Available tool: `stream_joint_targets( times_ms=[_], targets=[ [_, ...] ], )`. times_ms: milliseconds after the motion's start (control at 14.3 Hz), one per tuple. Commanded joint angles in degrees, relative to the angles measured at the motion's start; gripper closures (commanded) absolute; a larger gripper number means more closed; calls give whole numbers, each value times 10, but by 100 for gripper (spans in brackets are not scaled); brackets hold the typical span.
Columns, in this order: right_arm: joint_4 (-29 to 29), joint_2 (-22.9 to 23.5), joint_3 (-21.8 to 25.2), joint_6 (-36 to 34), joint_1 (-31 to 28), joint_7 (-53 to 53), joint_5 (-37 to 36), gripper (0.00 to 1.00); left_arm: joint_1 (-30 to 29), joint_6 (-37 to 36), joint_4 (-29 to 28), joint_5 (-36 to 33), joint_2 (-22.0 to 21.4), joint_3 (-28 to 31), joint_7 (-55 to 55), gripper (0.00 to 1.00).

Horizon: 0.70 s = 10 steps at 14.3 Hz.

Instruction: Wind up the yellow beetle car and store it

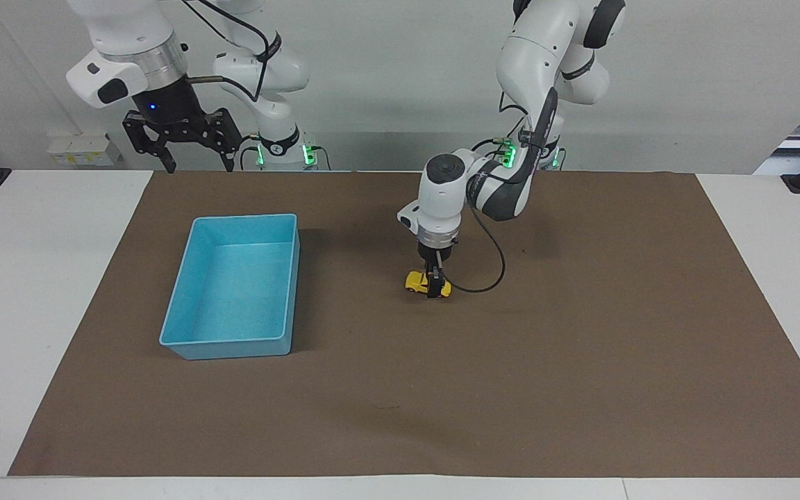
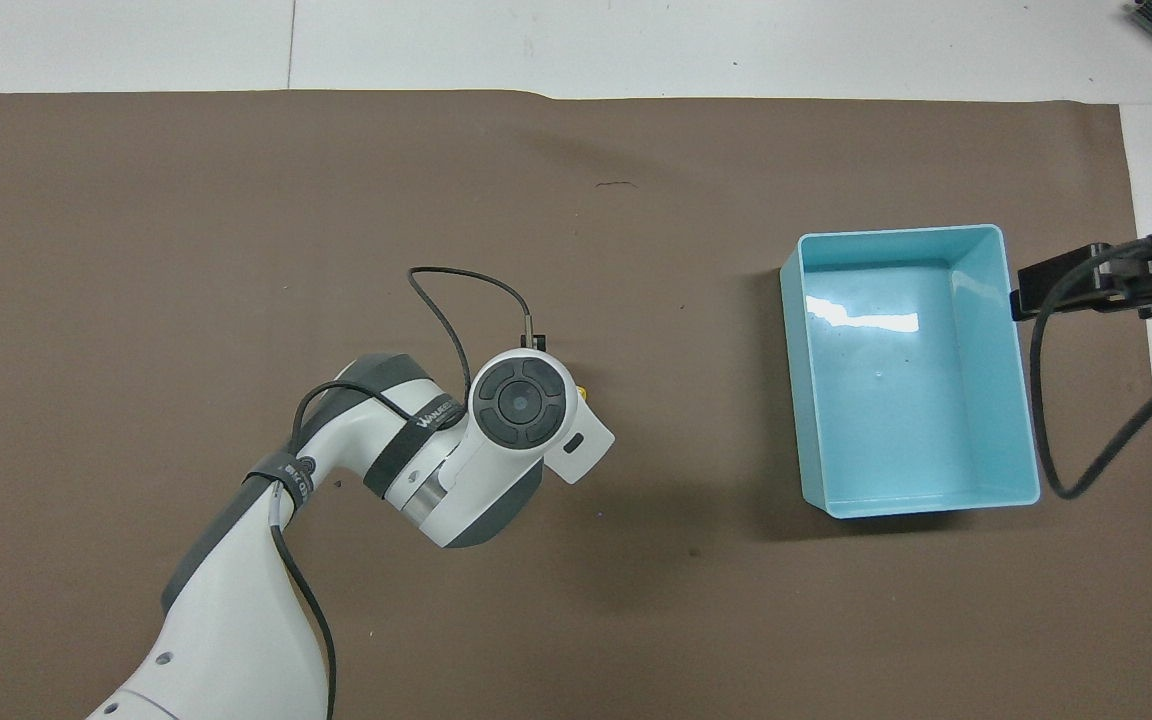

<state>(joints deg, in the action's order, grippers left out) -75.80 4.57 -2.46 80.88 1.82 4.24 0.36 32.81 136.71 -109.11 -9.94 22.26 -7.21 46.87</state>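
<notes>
The yellow beetle car (image 1: 414,281) stands on the brown mat (image 1: 580,361) near the table's middle. My left gripper (image 1: 433,289) has come straight down over the car's middle and is starting to close on it, with one dark finger (image 1: 433,283) against its side. In the overhead view the left wrist covers the car except for a yellow sliver (image 2: 584,394). The light-blue bin (image 1: 230,346) lies toward the right arm's end of the table. My right gripper (image 1: 181,149) waits open, raised above the table edge by its base, and holds nothing.
The light-blue bin (image 2: 921,500) has nothing in it. A black cable (image 1: 487,278) loops from the left wrist down beside the car. White table strips (image 1: 39,292) border the mat at both ends.
</notes>
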Motion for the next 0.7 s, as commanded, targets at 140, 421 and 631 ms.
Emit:
stream_joint_targets(
  times_ms=[140,421,631],
  targets=[
    [-1,-4,-4,3,-9,10,14,0,11,-21,7,-18,-11,12,-15,100],
    [-1,-4,-4,3,-9,10,13,0,9,-22,0,-17,-13,10,-35,100],
    [-1,-4,-4,3,-9,10,13,0,4,-24,-7,-17,-16,11,-33,100]
  ],
)
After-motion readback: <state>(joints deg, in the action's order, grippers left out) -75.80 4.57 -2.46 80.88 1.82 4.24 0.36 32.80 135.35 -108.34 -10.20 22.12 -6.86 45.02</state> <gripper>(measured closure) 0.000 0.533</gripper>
